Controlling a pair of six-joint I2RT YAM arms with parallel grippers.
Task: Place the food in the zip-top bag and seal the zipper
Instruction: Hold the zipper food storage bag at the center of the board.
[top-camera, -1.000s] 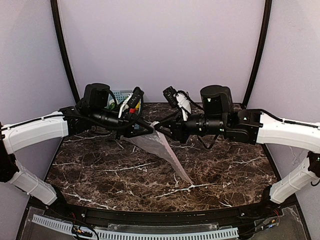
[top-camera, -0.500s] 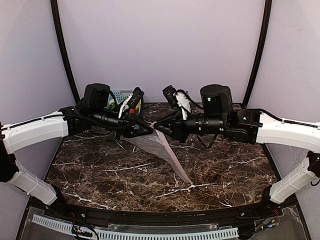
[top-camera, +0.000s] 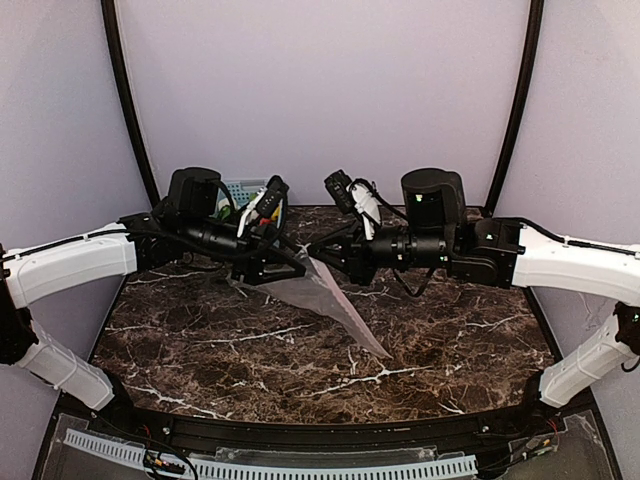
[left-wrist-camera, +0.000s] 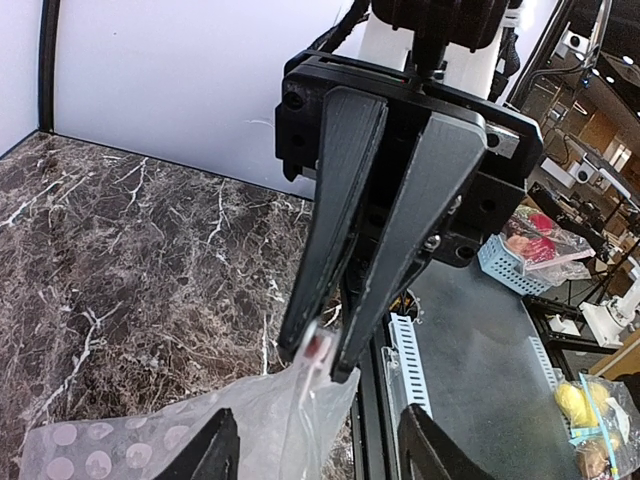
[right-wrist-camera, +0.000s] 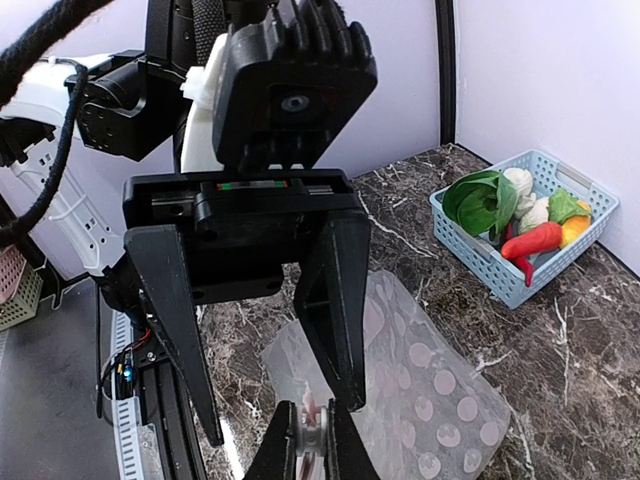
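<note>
**Claw state**
- The right claw (left-wrist-camera: 320, 358) is clamped on the zipper (right-wrist-camera: 313, 452), the thin pinkish strip along one short edge of the zip-top bag (top-camera: 340, 300). Both fingers press flat against the strip from opposite sides.
- The left claw (right-wrist-camera: 282, 420) faces the right claw head-on. Its fingers (right-wrist-camera: 182, 330) stand apart and straddle the gripped end of the bag. No contact between these fingers and the plastic is visible.

**Bag position**
- The bag hangs from the right claw by its zipper edge, above the middle of the counter (top-camera: 200, 350).
- From the grip, the dotted plastic slopes down and toward the near right. Its lowest corner reaches the counter surface or lies just above it; which of the two cannot be told.
- The bag looks flat and holds none of the food.

**Food position**
- All the food (right-wrist-camera: 510, 215) lies in the light-blue lattice basket (right-wrist-camera: 470, 250), which stands at the far left corner of the counter, behind the left arm.
- Contents: a green leafy piece (right-wrist-camera: 480, 200), white pieces (right-wrist-camera: 520, 183), a long red-orange piece (right-wrist-camera: 535, 241) and a yellow piece (right-wrist-camera: 578, 226).
- The basket is well apart from the bag.
</note>
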